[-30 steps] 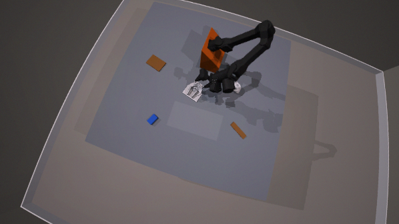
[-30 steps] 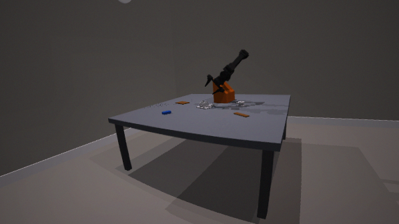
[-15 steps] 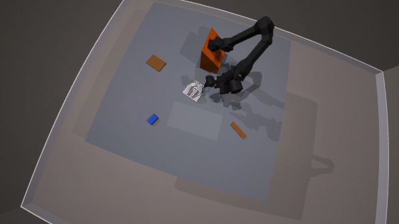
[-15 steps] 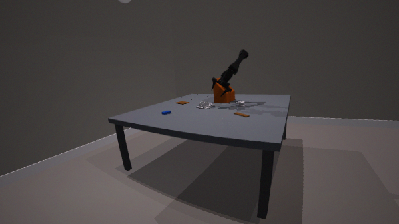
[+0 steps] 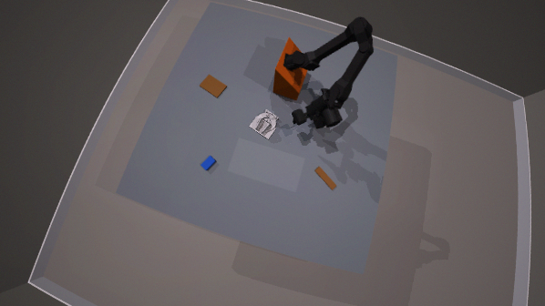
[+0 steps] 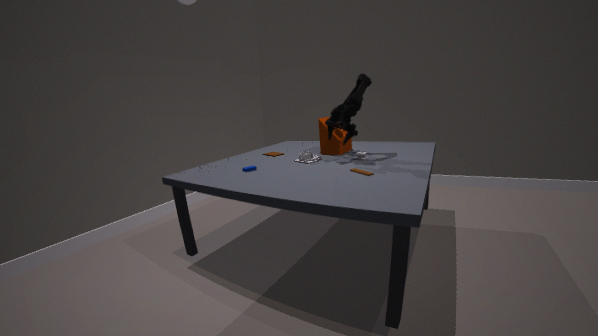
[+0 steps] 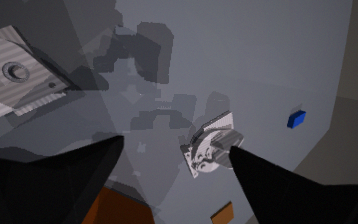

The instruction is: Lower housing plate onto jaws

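The white base with the jaws lies on the table. In the wrist view the raised grey jaw parts stand on it, partly beside the right finger. A separate pale plate with a round ringed hole, apparently the housing plate, lies on the table away from the base, at the upper left of the wrist view. In the top view it is hidden under the arm. My gripper is open and empty, above the table between the base and the plate.
An orange block stands under the arm's mount. A flat orange tile, a blue block and a narrow orange bar lie on the table.
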Motion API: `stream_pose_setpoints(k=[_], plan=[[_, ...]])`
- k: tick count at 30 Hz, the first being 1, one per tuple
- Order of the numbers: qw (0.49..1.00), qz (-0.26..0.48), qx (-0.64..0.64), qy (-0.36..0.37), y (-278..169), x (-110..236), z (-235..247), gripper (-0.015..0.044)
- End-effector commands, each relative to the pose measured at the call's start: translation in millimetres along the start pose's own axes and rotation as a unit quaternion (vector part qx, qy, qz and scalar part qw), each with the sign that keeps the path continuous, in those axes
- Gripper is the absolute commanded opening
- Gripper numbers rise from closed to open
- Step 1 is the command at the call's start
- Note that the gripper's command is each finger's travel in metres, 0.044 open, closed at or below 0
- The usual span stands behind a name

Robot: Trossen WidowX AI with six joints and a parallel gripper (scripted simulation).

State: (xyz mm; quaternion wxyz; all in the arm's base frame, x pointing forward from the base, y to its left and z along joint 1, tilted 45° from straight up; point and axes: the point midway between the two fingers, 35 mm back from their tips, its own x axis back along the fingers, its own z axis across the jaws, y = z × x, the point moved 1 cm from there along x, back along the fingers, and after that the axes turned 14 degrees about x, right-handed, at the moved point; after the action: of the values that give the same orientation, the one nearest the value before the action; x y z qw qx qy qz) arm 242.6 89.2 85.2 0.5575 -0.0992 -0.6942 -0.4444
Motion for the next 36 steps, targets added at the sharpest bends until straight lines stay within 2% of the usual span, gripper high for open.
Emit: stream_pose_setpoints(k=[1, 25, 30, 36], plan=[[0.999, -0.021, 0.039, 0.024, 11, 7, 13, 0.044], [0.947, -0.131, 0.244, 0.161, 45, 49, 93, 0.044], [0.947, -0.131, 0.244, 0.162, 46, 48, 94, 0.044], [0.947, -0.132, 0.244, 0.162, 52, 13, 108, 0.044]])
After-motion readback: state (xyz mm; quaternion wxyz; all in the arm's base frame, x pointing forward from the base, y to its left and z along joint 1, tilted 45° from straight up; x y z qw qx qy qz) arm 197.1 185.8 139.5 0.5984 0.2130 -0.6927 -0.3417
